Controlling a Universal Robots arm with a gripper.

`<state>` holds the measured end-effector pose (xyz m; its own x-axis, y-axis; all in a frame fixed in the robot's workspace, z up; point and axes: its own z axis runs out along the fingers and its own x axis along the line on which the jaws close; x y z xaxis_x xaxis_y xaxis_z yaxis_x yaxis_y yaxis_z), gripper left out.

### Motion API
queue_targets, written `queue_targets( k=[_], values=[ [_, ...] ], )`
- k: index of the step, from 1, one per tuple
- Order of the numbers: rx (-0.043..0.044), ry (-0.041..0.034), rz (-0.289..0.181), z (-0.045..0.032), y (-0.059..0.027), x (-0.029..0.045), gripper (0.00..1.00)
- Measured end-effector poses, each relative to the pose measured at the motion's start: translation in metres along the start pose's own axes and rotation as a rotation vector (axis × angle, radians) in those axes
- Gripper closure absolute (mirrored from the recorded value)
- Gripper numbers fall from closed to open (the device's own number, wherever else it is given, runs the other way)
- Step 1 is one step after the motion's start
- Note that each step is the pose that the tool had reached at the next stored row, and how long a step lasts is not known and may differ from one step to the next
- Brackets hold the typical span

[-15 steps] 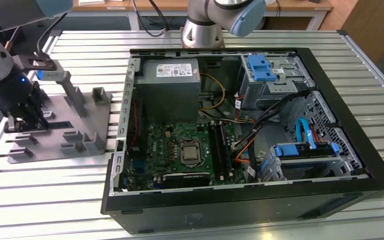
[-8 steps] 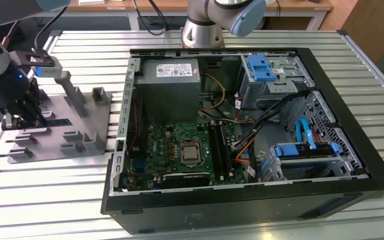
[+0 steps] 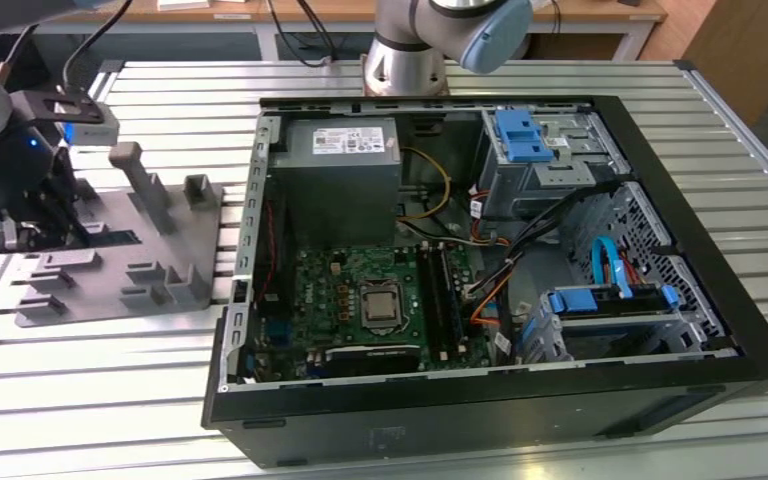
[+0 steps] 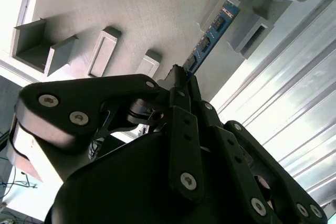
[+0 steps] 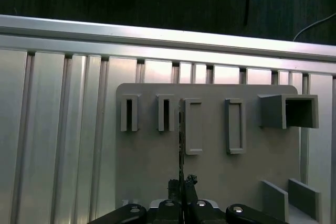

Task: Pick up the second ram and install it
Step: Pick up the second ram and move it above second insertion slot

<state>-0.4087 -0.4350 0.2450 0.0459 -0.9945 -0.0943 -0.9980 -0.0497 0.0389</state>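
The second ram [image 4: 211, 31], on edge over the grey tray [image 4: 147, 9], is pinched at one end by the tool [image 4: 181, 76]; its markings are too small to read.

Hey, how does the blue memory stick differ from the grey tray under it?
The second ram is a thin dark-blue strip standing on edge; the grey tray is a broad plate lying flat. The ram carries black chips; the tray carries moulded slots and blocks. The gripper pinches the ram's end; the tray lies free on the slatted table. Both are flat.
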Motion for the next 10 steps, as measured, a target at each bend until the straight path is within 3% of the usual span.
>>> queue_targets(
  k=[10],
  values=[
    [0.0005,-0.0129,-0.001,-0.0143,0.0006,-0.0014,0.86]
  ],
)
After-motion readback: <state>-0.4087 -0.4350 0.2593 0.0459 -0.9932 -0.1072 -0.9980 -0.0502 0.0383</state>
